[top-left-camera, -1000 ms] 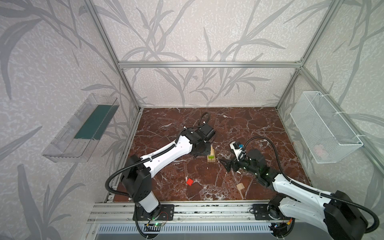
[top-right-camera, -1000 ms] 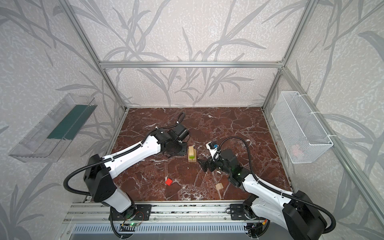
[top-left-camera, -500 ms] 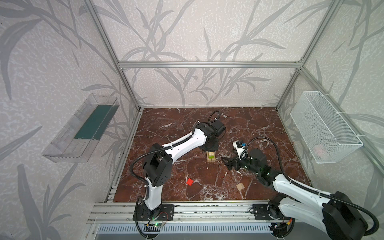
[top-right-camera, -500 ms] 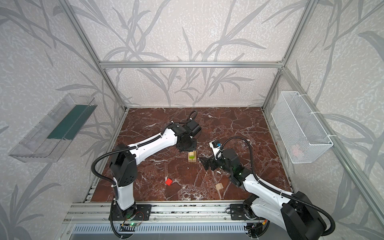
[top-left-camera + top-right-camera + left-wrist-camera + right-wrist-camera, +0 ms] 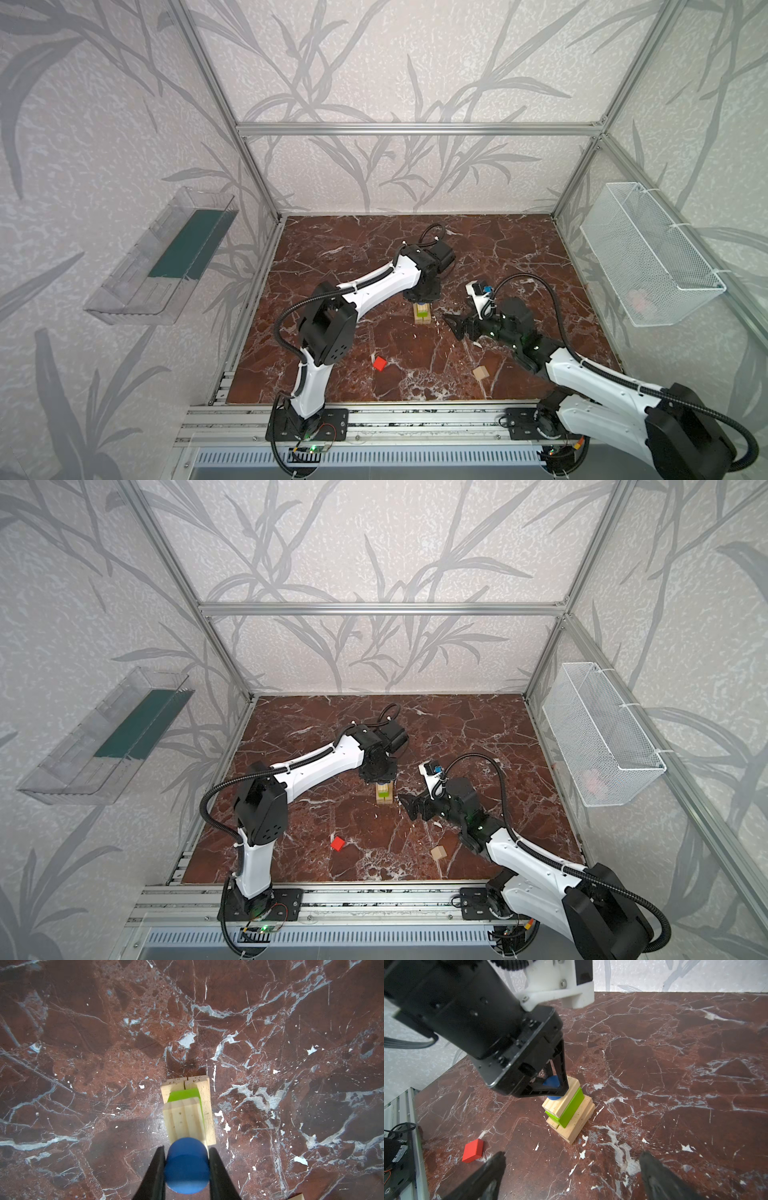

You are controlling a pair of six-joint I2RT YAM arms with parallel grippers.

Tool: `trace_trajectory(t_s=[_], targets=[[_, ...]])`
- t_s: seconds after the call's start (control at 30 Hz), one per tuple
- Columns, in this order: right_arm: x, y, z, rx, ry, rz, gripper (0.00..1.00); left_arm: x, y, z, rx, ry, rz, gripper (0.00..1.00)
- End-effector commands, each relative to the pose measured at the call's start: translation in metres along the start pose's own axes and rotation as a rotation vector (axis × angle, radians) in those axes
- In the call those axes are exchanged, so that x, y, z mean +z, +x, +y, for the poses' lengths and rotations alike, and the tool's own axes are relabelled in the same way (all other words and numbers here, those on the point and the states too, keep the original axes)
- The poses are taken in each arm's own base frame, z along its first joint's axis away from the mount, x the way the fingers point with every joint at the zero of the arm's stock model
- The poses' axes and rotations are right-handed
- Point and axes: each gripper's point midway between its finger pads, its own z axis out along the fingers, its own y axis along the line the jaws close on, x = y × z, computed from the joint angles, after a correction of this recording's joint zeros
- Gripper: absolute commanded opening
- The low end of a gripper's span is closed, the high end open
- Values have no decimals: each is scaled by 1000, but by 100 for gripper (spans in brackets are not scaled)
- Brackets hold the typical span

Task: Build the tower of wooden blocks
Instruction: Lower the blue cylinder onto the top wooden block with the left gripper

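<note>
Your wood block tower [image 5: 423, 313] stands mid-floor on the table [image 5: 353, 245], its bars lying flat with their long axes running front to back and the lime-green bar [image 5: 572, 1108] between pale ones. Your left gripper [image 5: 187, 1149] pinches the blue disc [image 5: 187, 1169] over its top. Your right gripper [image 5: 572, 1153] hangs beside it, jaws spread wide. The red block [image 5: 473, 1150] and the pale block [image 5: 481, 372] lie well apart, nearer the front.

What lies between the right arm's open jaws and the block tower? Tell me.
Only bare marble tabletop, in the right wrist view; the red block sits aside.
</note>
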Motion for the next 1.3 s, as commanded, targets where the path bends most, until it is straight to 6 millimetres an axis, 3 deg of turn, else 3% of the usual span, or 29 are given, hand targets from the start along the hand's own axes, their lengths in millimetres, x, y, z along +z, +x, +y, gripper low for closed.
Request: trace_trajectory(t_s=[0.0,0.63,1.27], targets=[[-4,-7,0,3,1,-36,99,-1,3,2,1,-34,12,3],[-5,-8,-1,1,10,-43,99,7,1,3,8,-68,24,7],[-6,-9,-2,1,12,-45,99,7,1,4,7,-74,24,35]])
